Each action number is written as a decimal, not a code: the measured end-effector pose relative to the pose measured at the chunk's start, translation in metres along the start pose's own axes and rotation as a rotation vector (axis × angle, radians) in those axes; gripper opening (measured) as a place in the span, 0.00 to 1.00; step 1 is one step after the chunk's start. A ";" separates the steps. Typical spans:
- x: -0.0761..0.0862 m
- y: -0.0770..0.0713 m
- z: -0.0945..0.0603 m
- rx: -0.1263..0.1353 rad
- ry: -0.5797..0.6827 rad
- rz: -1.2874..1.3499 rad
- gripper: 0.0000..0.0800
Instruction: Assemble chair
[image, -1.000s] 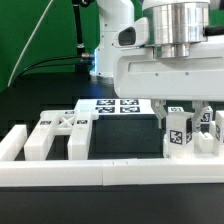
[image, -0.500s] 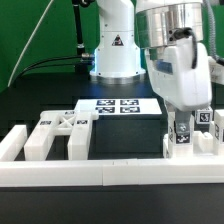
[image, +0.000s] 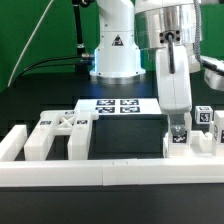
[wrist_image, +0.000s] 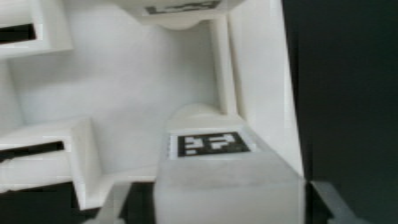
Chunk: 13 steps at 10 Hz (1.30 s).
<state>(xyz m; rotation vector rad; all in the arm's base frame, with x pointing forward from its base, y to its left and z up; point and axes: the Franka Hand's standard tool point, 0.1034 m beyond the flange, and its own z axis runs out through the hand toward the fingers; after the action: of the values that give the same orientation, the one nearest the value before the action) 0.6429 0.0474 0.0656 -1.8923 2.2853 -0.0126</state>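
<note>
My gripper (image: 178, 128) hangs over the exterior view's right side, turned edge-on to that camera. Its jaws are shut on a small white chair block (image: 178, 142) with a square tag, which stands on a white part just behind the front rail. In the wrist view the same tagged block (wrist_image: 210, 143) fills the space between my two dark fingers (wrist_image: 132, 205), with the gripper (wrist_image: 231, 206) around its near end. One white barred chair frame lies at the left. Another tagged white block (image: 205, 120) stands just right of my gripper.
The long low white border rail (image: 100, 172) runs along the front. The marker board (image: 118, 106) lies flat behind the parts. The arm's base (image: 115, 50) stands at the back. In the wrist view a long white wall (wrist_image: 258, 70) runs beside the held block.
My hand has turned about a quarter turn around its vertical axis, from broadside to edge-on, while staying over the same block. The other parts have not moved.
</note>
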 end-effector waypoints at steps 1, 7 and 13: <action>0.000 0.000 0.000 0.000 0.000 -0.005 0.37; -0.003 -0.009 -0.021 0.014 -0.015 -0.098 0.80; -0.007 -0.015 -0.043 0.044 -0.030 -0.134 0.81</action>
<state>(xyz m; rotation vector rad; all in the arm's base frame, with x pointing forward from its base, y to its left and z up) 0.6525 0.0473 0.1106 -2.0057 2.1171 -0.0505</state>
